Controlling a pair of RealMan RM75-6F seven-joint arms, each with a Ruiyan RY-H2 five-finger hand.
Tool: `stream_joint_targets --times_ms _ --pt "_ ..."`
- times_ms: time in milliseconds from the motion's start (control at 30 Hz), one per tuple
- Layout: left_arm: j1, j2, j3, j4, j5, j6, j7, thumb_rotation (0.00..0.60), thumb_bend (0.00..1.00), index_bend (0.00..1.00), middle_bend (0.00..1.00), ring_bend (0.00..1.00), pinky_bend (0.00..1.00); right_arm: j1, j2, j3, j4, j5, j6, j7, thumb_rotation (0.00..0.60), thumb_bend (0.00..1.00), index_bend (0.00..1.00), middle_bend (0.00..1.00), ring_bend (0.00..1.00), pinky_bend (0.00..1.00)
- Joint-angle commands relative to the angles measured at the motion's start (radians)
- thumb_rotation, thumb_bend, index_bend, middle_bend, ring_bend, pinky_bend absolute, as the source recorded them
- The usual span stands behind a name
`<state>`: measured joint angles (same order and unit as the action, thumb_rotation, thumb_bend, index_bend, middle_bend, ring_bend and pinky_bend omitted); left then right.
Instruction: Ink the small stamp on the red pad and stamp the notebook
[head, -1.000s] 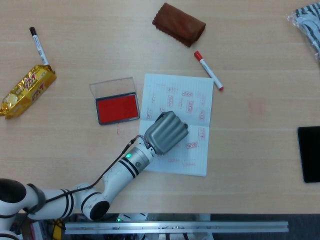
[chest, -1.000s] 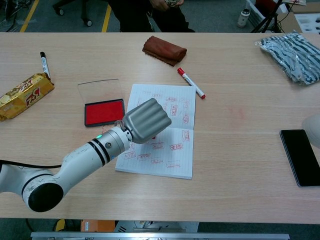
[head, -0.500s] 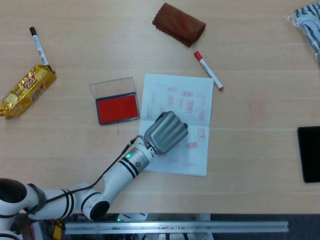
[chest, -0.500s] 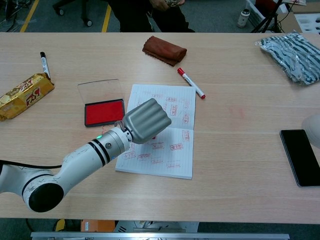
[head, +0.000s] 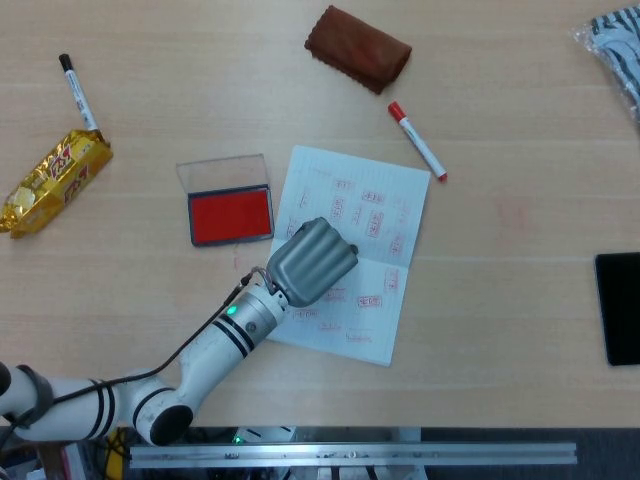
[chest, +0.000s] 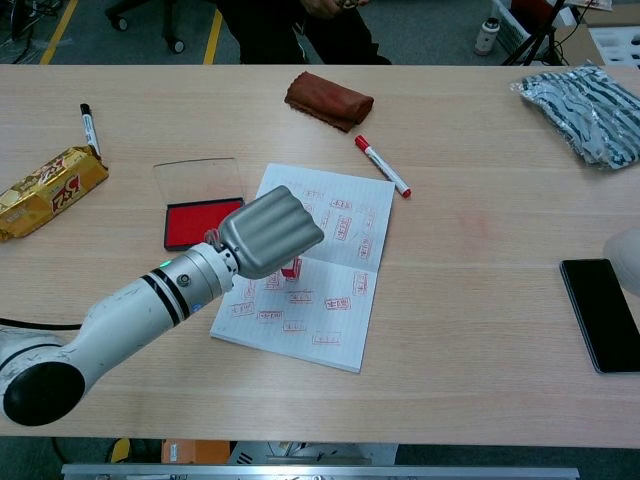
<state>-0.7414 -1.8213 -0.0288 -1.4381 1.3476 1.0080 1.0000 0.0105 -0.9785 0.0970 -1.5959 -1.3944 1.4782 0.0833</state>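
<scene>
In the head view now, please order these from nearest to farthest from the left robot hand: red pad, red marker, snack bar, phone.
From the left robot hand:
1. Red pad, just to its left.
2. Red marker, upper right.
3. Snack bar, far left.
4. Phone, right edge.

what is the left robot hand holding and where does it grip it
The left robot hand holds the small stamp, gripped at its upper part; only its red lower end shows beneath the fingers, over the notebook.

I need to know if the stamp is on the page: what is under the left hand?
Under the left hand lies the open notebook, printed with red marks. A red bit of the small stamp peeks out below the fingers; whether it touches the paper is hidden.
</scene>
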Motion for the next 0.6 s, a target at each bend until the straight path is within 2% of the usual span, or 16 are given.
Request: stream_joint_targets --times_ms 33,233,600 --pt "0.013 0.044 -0.002 -0.045 0.012 0.030 -0.012 0.600 0.29 0.57 1.00 1.00 1.00 0.002 -0.002 0.001 0.001 -0.002 -0.002 0.001 0.600 0.16 0.33 0.40 0.36 0.46" --pt "0.021 0.080 0.005 -0.066 0.027 0.044 -0.035 0.600 0.29 0.57 1.00 1.00 1.00 0.010 -0.004 0.003 -0.001 -0.007 -0.007 -0.005 0.600 0.16 0.33 0.40 0.36 0.46" --pt "0.036 0.079 0.046 0.027 0.059 0.035 -0.093 0.600 0.29 0.57 1.00 1.00 1.00 0.010 0.000 0.002 -0.020 -0.006 -0.007 -0.026 0.600 0.16 0.33 0.40 0.36 0.46"
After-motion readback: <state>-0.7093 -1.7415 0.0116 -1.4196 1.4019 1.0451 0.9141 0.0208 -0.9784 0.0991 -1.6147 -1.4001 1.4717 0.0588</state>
